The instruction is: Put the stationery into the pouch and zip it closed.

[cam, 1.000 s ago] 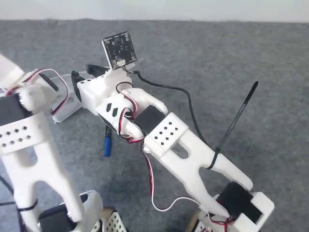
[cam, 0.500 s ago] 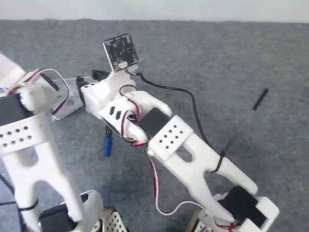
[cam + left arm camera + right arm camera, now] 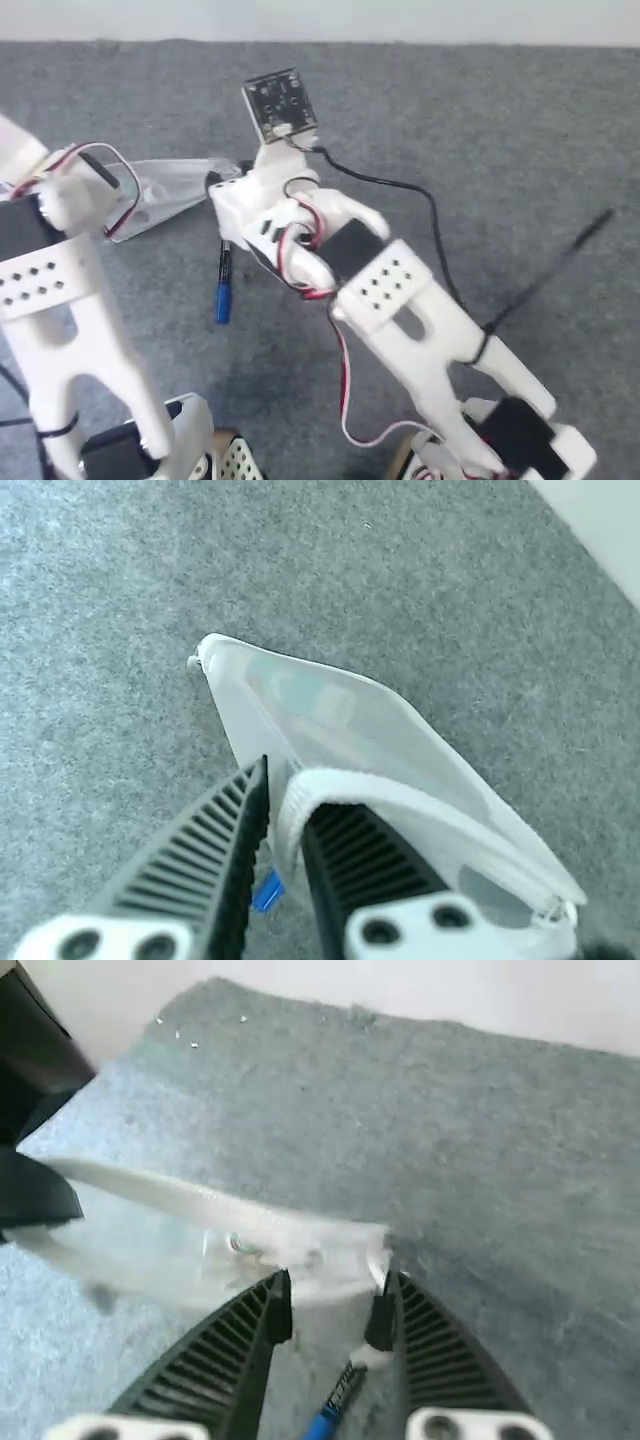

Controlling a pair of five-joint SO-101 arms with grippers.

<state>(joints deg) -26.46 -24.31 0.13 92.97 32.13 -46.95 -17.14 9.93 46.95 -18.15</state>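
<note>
The translucent pouch (image 3: 175,192) is held stretched above the grey carpet between the two arms. My left gripper (image 3: 280,790) is shut on its white zip band, near one end of the pouch (image 3: 340,720). At the other end, my right gripper (image 3: 333,1295) has that end of the pouch (image 3: 180,1230) between its fingertips. The left arm's black fingers (image 3: 40,1200) show at the pouch's far end. A blue and black pen (image 3: 222,285) lies on the carpet just in front of the pouch, below the right gripper (image 3: 225,182); its tip (image 3: 335,1412) shows between the right fingers.
Grey carpet (image 3: 480,130) spreads out to the right and back, up to a pale wall. The white left arm (image 3: 60,290) stands at the front left. A black cable (image 3: 400,195) and red wires run along the right arm (image 3: 400,300).
The right arm has swung to the right, drawing its end of the pouch along, so the pouch is now stretched out longer. The left arm and the pen have stayed put.
</note>
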